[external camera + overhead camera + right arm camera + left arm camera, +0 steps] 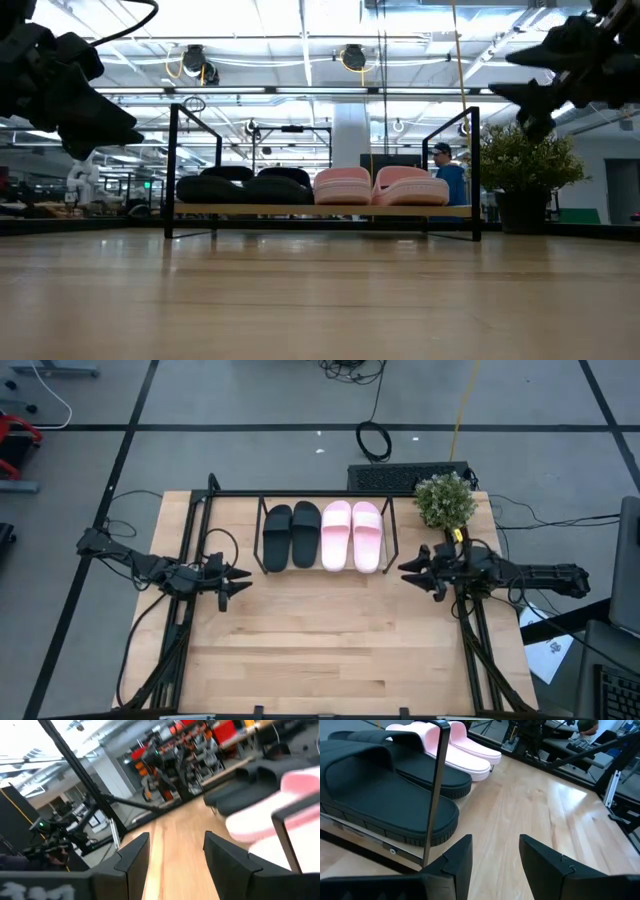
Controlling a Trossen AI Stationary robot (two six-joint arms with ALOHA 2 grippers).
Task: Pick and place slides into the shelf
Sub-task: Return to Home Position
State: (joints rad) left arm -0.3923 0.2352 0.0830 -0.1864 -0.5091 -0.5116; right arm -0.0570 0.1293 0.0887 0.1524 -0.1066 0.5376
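4 slides (322,536) on shelf (325,496); prob light, bendy, grip strap. L hand (240,581) 9 o'clock, R hand (405,572) 3 o'clock, both spread.

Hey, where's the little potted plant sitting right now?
In the high view, the potted plant stands at the far right corner of the table, just past the right end of the shelf, whose nearest slide is pink.

Two black slides (291,536) and two pink slides (352,536) lie side by side on the shelf (325,495).
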